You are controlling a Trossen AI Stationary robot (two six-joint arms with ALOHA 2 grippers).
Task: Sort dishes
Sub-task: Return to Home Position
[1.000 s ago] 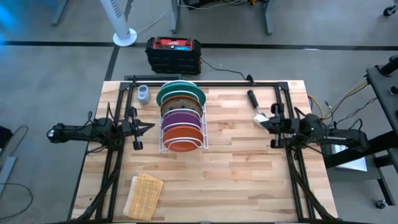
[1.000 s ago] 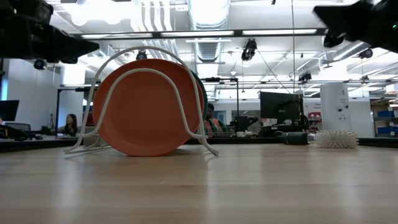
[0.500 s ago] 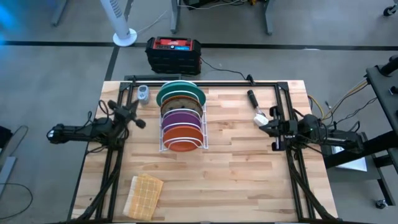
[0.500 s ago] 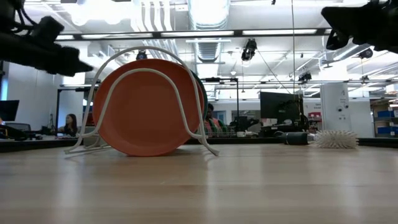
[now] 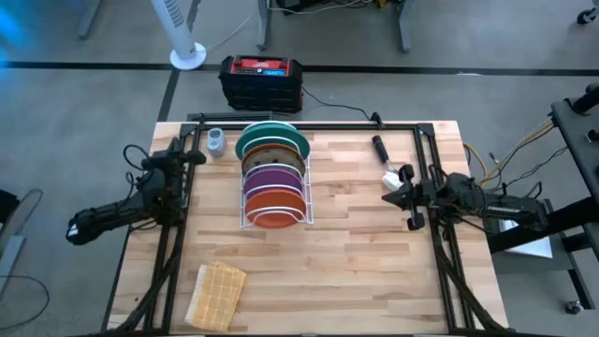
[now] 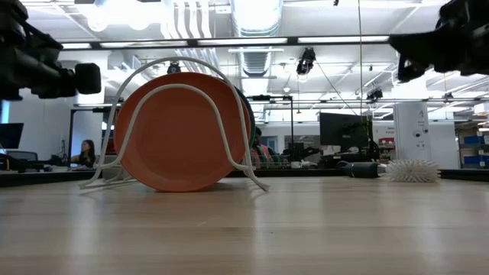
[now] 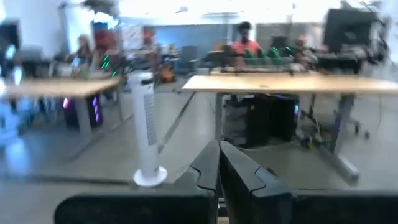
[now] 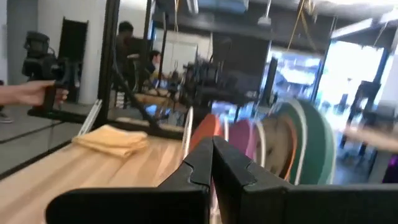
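Note:
The dishes stand on edge in a white wire rack [image 5: 245, 192] at the table's middle: a teal plate [image 5: 271, 139] at the far end, then an orange-patterned one [image 5: 271, 156], purple ones [image 5: 273, 178] and an orange plate [image 5: 274, 217] nearest, which fills the low view [image 6: 181, 130]. My left gripper [image 5: 195, 156] hangs shut above the table, left of the rack, pointing toward the far edge [image 7: 219, 163]. My right gripper [image 5: 397, 192] hangs shut to the right of the rack, pointing at it [image 8: 212, 155]. Neither touches anything.
A tan woven cloth [image 5: 217, 292] lies at the near left. A black-handled brush [image 5: 384, 157] lies at the far right, and a small grey object [image 5: 215, 142] at the far left. Black frame rails [image 5: 173, 262] run along both sides of the table.
My left gripper has swung from pointing at the rack round to pointing toward the table's far edge, and has drifted back toward the left edge, staying shut. The plates and the rack have not moved.

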